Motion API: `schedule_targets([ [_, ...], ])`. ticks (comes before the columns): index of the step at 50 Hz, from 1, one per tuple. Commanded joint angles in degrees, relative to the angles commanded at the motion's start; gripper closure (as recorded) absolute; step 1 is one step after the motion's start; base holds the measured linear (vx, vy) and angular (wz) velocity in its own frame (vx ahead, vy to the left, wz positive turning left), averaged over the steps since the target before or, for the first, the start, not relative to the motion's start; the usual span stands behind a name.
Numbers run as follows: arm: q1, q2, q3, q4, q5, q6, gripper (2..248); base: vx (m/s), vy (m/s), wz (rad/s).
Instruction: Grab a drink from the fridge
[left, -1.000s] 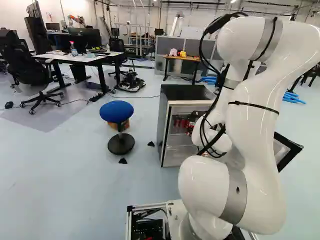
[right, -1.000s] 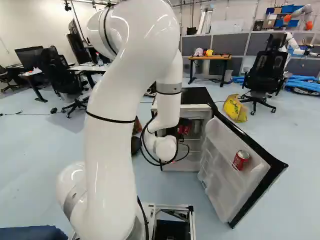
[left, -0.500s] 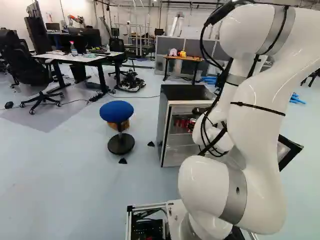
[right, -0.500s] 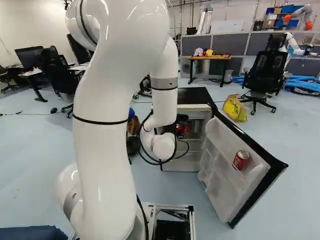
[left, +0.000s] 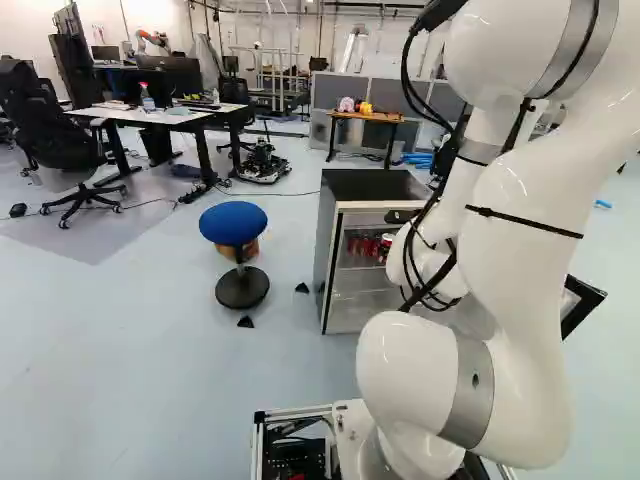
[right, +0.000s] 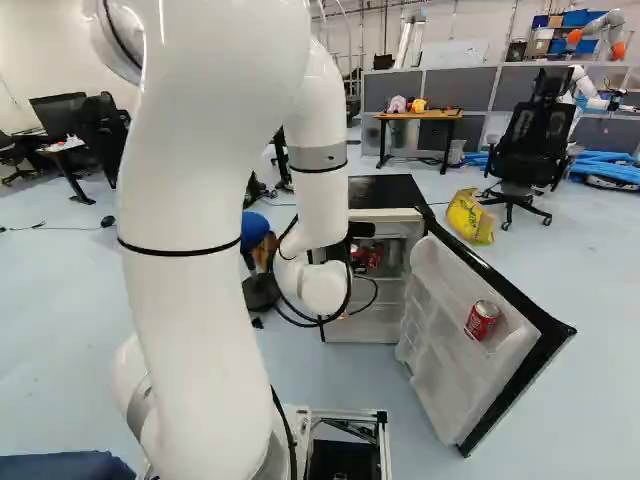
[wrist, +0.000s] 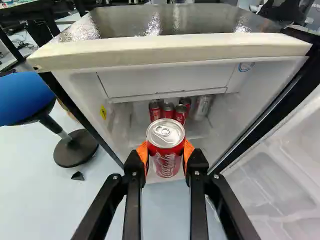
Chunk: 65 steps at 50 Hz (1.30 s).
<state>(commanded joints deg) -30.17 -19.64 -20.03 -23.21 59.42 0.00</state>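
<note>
In the left base view, my gripper (left: 402, 217) shows only as a dark part beyond the white wrist, in front of the open fridge (left: 372, 184). The wrist view has the gripper (wrist: 166, 156) shut on a red can (wrist: 166, 142), upright, with an orange pad against each side. This can is outside the fridge, before its opening. Several red cans (wrist: 155, 111) and a silver can (wrist: 202, 107) stand inside, beyond the held one. Another red can (right: 482, 320) sits in the open door (right: 555, 335).
The fridge door stands wide, reaching toward the base on the right. A blue stool (left: 234, 222) is left of the fridge. Farther off are a yellow bag (right: 470, 217), an office chair (right: 530, 140), desks and another robot (right: 598, 30).
The arm has risen a little and its upper part has swung left in the right base view. The gripper has stayed near the fridge, holding the can. The base has stayed put.
</note>
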Motion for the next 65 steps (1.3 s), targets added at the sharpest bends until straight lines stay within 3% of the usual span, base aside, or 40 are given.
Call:
schedule_targets([
  [23, 0.0, 5.2, 1.8, 0.8, -4.1, 0.0, 158, 0.000, 0.000, 0.000],
  [65, 0.6, 14.8, 4.8, 2.8, -4.9, 0.0, 158, 0.000, 0.000, 0.000],
])
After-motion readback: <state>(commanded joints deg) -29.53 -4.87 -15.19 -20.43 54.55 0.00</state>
